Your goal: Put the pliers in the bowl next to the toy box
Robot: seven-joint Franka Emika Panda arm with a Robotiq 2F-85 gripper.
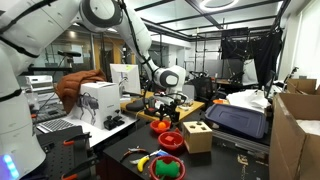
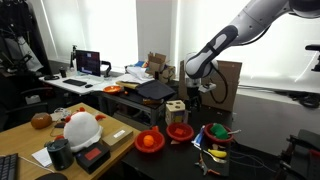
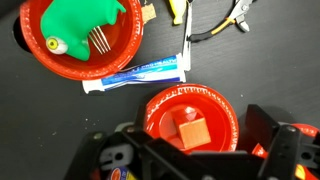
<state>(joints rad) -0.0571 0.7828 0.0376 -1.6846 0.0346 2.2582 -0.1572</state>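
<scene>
The pliers (image 3: 236, 14) lie on the dark table at the top edge of the wrist view, with dark curved handles and next to a toy banana (image 3: 178, 10). A red bowl (image 3: 222, 100) holding an orange block sits just below my gripper (image 3: 195, 150), whose black fingers are spread wide and empty. In both exterior views this bowl (image 1: 172, 141) (image 2: 180, 132) stands beside the light wooden toy box (image 1: 197, 136) (image 2: 176, 110). The gripper (image 1: 170, 97) (image 2: 196, 90) hangs above them.
A second red bowl (image 3: 35, 50) holds a green toy and a fork. A toothpaste tube (image 3: 135, 76) lies between the two bowls. Another red bowl with an orange ball (image 2: 150, 142) stands nearby. Cardboard boxes (image 1: 295, 130) and a plastic storage bin (image 1: 238, 118) border the table.
</scene>
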